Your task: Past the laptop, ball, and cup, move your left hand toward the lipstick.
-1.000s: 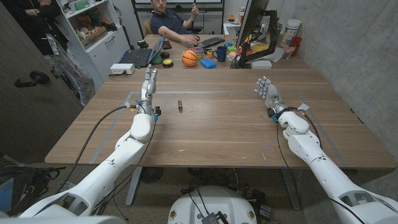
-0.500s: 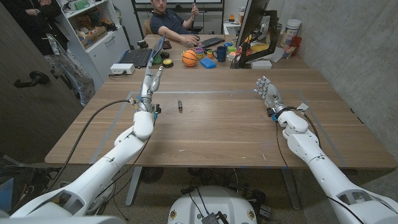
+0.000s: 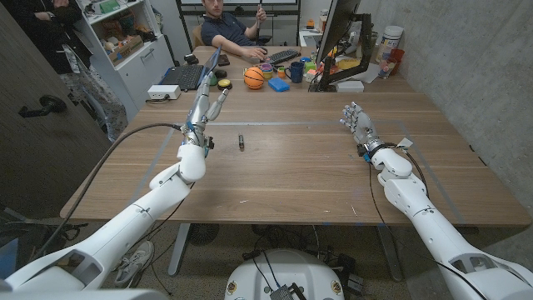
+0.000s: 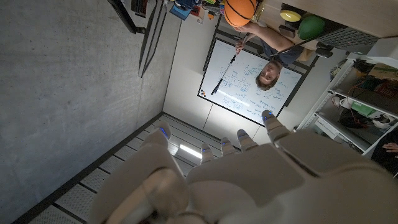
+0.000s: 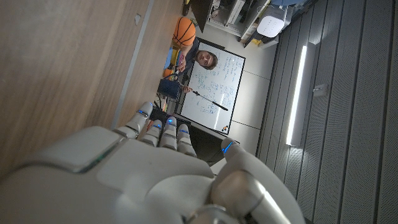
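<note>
The left hand [image 3: 208,107], fingers spread and holding nothing, is hovering just left of and beyond the lipstick [image 3: 242,142] lying mid-surface, so drifting farther toward the laptop [image 3: 190,75] and ball [image 3: 254,77] risks overshooting it.
</note>
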`<state>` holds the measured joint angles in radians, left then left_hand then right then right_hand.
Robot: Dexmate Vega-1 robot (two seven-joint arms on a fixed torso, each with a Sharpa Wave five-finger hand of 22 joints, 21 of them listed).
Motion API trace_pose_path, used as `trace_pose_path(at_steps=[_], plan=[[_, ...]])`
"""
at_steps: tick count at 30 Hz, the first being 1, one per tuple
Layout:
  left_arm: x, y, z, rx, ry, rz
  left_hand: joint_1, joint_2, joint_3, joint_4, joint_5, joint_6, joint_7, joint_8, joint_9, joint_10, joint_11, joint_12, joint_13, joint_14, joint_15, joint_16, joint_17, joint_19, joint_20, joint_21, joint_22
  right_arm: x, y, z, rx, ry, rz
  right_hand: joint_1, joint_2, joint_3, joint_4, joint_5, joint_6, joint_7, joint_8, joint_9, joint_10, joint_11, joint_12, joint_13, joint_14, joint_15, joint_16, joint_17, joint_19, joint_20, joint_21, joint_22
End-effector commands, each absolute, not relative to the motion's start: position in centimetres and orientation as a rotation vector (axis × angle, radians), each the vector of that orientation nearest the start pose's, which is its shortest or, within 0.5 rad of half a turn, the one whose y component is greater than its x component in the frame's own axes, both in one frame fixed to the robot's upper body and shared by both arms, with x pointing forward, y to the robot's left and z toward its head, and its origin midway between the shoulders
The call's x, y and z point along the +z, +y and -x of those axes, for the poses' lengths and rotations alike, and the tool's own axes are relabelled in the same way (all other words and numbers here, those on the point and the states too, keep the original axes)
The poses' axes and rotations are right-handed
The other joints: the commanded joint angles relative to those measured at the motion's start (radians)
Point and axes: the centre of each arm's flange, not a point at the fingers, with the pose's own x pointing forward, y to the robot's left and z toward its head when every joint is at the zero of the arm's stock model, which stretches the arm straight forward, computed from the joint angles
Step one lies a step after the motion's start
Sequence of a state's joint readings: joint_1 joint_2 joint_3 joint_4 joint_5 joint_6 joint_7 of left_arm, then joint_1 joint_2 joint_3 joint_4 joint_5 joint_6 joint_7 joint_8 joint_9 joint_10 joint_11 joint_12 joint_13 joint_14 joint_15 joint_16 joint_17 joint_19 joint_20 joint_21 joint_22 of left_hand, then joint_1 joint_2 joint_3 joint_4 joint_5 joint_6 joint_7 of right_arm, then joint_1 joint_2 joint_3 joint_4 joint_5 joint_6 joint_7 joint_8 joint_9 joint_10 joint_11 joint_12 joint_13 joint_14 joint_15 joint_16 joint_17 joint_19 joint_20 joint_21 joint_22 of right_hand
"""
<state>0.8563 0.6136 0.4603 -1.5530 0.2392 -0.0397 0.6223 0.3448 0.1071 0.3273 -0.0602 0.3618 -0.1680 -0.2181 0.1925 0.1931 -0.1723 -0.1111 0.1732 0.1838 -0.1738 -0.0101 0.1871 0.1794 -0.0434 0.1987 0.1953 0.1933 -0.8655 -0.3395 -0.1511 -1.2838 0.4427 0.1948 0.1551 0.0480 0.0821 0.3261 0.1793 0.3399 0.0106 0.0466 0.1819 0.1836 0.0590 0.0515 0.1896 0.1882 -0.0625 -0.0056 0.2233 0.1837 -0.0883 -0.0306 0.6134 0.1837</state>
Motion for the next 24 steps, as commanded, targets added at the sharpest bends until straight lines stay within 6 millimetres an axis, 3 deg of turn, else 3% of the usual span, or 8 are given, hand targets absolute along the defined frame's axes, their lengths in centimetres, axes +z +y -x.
trace_pose_path(at_steps=[1, 9, 24], plan=[[3.4, 26.0, -59.6, 0.38, -0.856, -0.934, 0.022, -0.002, 0.001, -0.014, -0.002, -0.091, -0.005, 0.005, 0.006, -0.237, -0.003, 0.001, 0.005, -0.14, 0.022, 0.002, 0.005, -0.001, 0.017, 0.0, 0.001, -2.8, -29.6, -65.6, 0.199, -0.59, -0.025, -0.006, 0.079, 0.003, -0.002, 0.007, 0.002, 0.007, 0.006, 0.004, 0.006, -0.001, 0.006, 0.003, -0.001, 0.005, 0.005, 0.005, 0.001, -0.006, -0.002, 0.002], [3.9, 25.5, -59.7, 0.332, -0.801, -1.016, 0.04, -0.004, -0.001, -0.026, -0.003, -0.098, -0.005, 0.006, 0.007, -0.239, 0.0, 0.007, 0.005, -0.142, 0.033, 0.007, 0.005, -0.004, 0.018, 0.0, 0.001, -2.9, -29.8, -65.5, 0.193, -0.597, -0.032, -0.005, 0.078, 0.002, -0.003, 0.008, 0.004, 0.006, 0.007, 0.004, 0.01, -0.001, 0.007, 0.003, 0.004, 0.008, 0.006, 0.004, 0.005, -0.004, -0.006, 0.002], [4.7, 24.8, -60.0, 0.246, -0.649, -1.161, 0.102, -0.018, -0.011, -0.067, -0.007, -0.07, -0.004, 0.026, 0.011, -0.137, 0.008, 0.034, 0.001, -0.086, 0.042, 0.03, 0.002, 0.035, 0.014, 0.011, -0.005, -3.0, -29.8, -65.5, 0.19, -0.599, -0.038, -0.004, 0.078, 0.002, -0.004, 0.009, 0.005, 0.006, 0.007, 0.004, 0.012, -0.001, 0.007, 0.002, 0.008, 0.009, 0.006, 0.004, 0.007, -0.005, -0.01, 0.002]])
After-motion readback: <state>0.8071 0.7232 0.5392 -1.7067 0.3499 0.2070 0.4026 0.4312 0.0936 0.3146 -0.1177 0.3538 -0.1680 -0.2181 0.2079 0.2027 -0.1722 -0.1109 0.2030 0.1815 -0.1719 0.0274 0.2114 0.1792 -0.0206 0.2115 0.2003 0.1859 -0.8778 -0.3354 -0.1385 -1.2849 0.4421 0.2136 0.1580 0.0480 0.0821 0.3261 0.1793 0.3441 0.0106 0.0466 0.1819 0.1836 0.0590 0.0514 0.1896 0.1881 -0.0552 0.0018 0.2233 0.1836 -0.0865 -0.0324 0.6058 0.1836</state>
